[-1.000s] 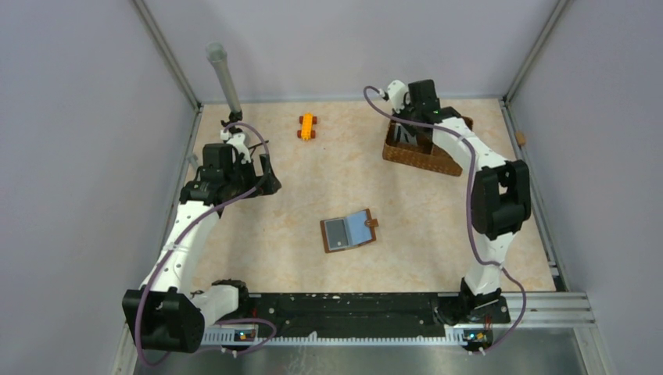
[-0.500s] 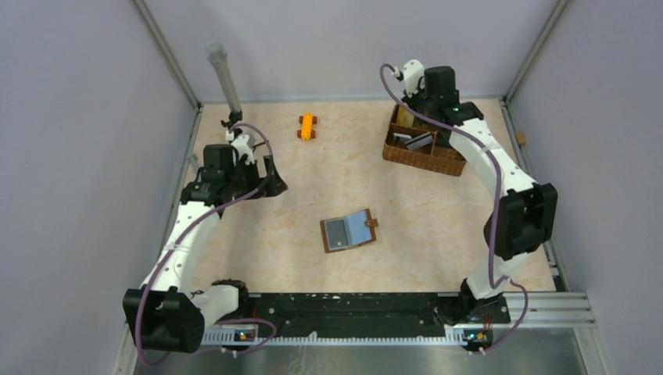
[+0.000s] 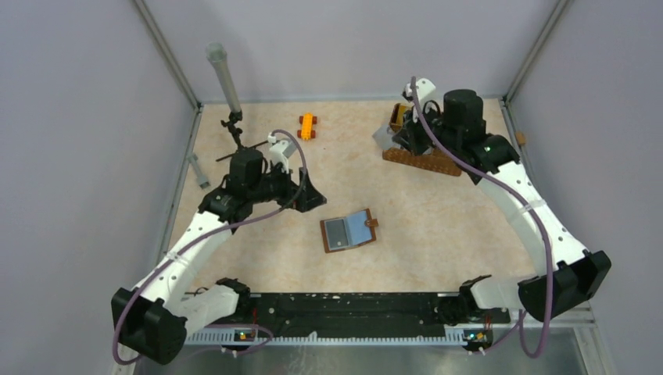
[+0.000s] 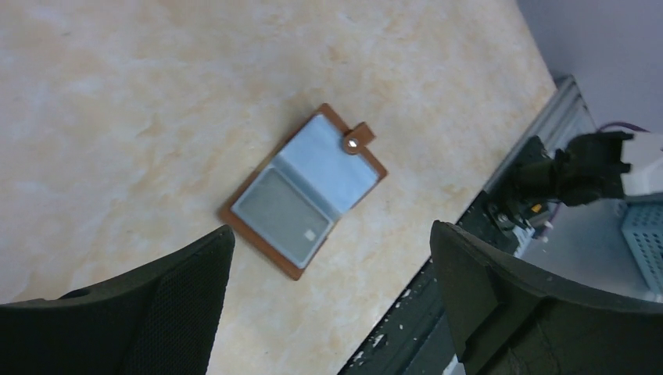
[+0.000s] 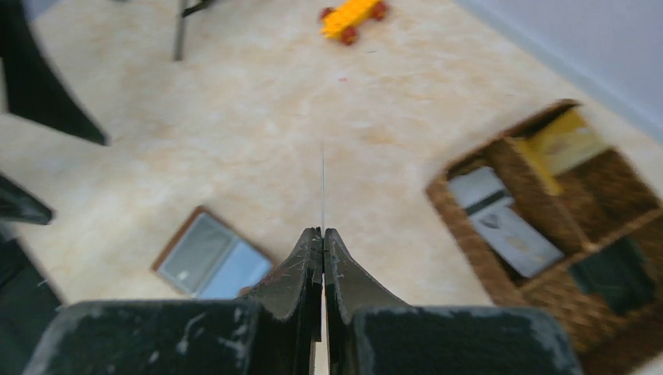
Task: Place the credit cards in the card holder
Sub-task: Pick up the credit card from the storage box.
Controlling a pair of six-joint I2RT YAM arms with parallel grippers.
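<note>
Holder: card holder (image 3: 349,230) lay open and flat on bench (image 3: 422,219), mid-bench, nearest the arm bases. A grey card (image 4: 280,216) sat in one pocket; the blue pocket beside it looked free.
L pincer: left pincer (image 3: 309,194) hung just beyond and left of holder, jaws wide, nothing in them, not touching it.
R pincer: right pincer (image 5: 323,234) was far right by the basket (image 3: 426,160), jaws pressed together on a held card (image 5: 323,183), seen edge-on as a thin line.
Risk, holder: nothing pinned it. It would prob. skid or swing on the smooth bench if a card edge pushed at the pocket mouth. L pincer could brace it, but might cover the free pocket.
Risk, card: the grip was on a slick, thin card, so it could pivot or slip in transit, then meet the pocket askew and jam on the lip.
Risk, far: R arm was well above basket rim; a snag lower down could shift it w/ the other cards inside.
Views: L wrist best showed the chip on the grey card and the snap tab (image 4: 358,141). R wrist alone showed the held card's edge and the basket contents: yellow card (image 5: 559,141), grey ones, something dark. Top best showed both arms at once.
</note>
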